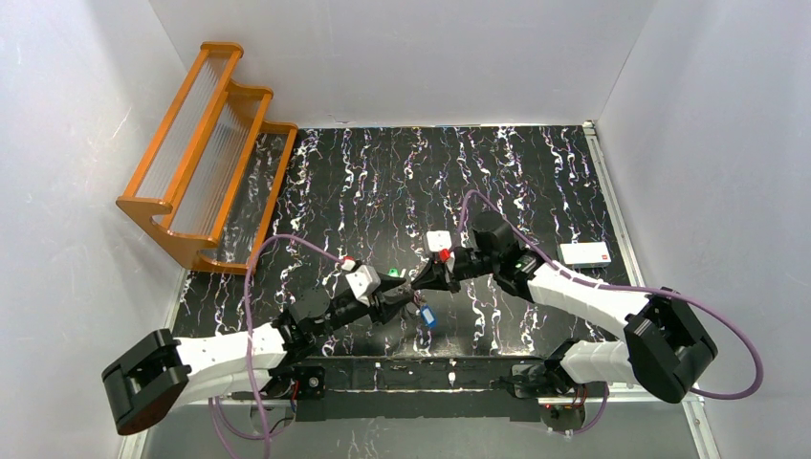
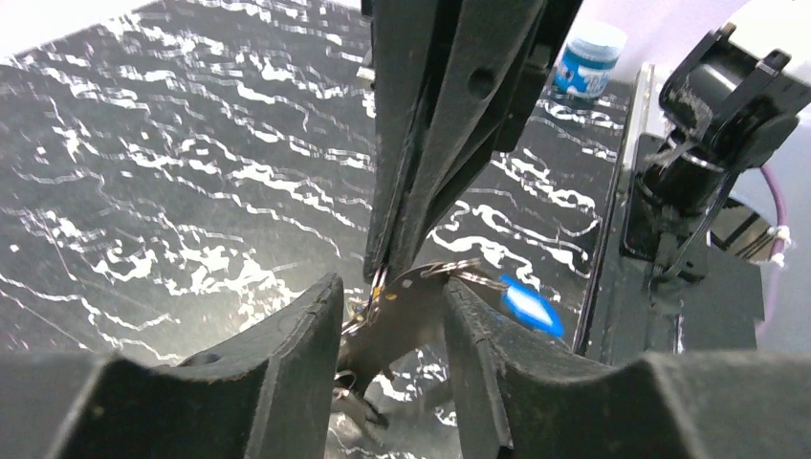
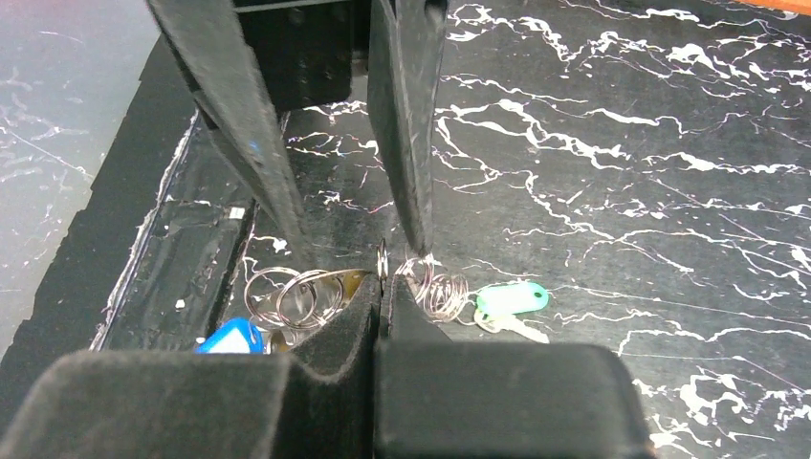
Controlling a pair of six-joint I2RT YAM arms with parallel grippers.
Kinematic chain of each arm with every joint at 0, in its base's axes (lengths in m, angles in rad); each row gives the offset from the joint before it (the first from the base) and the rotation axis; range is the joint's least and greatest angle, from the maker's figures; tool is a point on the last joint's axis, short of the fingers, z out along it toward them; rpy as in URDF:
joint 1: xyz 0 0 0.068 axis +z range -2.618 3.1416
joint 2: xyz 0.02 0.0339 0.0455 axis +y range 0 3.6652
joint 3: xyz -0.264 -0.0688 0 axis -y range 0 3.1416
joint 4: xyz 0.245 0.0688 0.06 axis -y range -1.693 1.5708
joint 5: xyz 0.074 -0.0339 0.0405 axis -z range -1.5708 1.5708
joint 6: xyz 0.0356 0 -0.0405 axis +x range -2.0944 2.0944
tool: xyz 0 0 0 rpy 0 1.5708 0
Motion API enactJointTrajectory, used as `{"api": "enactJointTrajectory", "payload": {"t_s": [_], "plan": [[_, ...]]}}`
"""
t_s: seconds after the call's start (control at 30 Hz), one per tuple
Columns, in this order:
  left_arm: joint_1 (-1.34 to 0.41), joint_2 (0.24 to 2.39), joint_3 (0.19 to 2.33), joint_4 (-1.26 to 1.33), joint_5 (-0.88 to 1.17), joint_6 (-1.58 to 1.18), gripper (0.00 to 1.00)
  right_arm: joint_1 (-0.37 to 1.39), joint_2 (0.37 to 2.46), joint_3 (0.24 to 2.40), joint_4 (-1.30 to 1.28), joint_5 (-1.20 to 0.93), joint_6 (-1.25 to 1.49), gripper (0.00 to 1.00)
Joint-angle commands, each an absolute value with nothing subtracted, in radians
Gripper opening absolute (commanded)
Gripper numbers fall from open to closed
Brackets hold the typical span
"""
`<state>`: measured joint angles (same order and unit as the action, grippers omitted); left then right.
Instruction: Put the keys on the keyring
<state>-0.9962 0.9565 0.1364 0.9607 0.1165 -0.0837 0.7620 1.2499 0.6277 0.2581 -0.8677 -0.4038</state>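
Over the middle of the bench (image 1: pixel 536 191), the right fingers (image 3: pixel 421 382) were clenched on the thin ring of the keyring (image 2: pixel 402 311). The left fingers (image 2: pixel 287 363) stood apart on either side of it, gripping nothing. The blue key (image 2: pixel 531 308) hung just beside.

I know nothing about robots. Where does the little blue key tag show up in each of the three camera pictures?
Top external: the blue key tag is near the centre, a little below the middle.
Left wrist: right of centre, in the lower half.
Right wrist: lower left, only partly showing.
Shared landmark: the black marbled tabletop, white-veined in all three views.
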Motion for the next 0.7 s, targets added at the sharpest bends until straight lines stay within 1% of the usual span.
{"api": "enactJointTrajectory", "payload": {"t_s": [0.0, 0.27, 0.37, 0.53, 0.67], "plan": [[-0.995, 0.873, 0.123, 0.931, 0.078, 0.011, 0.43, 0.775, 1.227, 0.725, 0.123, -0.831, -0.465, 0.01], [-0.995, 0.802, 0.202, 0.661, 0.023, 0.141, 0.44, 0.834, 1.221, 0.788, -0.029, -0.656, -0.542, 0.01], [-0.994, 0.782, 0.221, 0.593, 0.014, 0.170, 0.43, 0.856, 1.204, 0.772, -0.010, -0.577, -0.546, 0.01], [-0.995, 0.757, 0.227, 0.536, -0.024, 0.197, 0.43, 0.916, 1.182, 0.666, 0.122, -0.435, -0.543, 0.01], [-0.994, 0.753, 0.241, 0.486, -0.005, 0.218, 0.42, 0.959, 1.215, 0.628, 0.117, -0.411, -0.558, 0.01]]}}
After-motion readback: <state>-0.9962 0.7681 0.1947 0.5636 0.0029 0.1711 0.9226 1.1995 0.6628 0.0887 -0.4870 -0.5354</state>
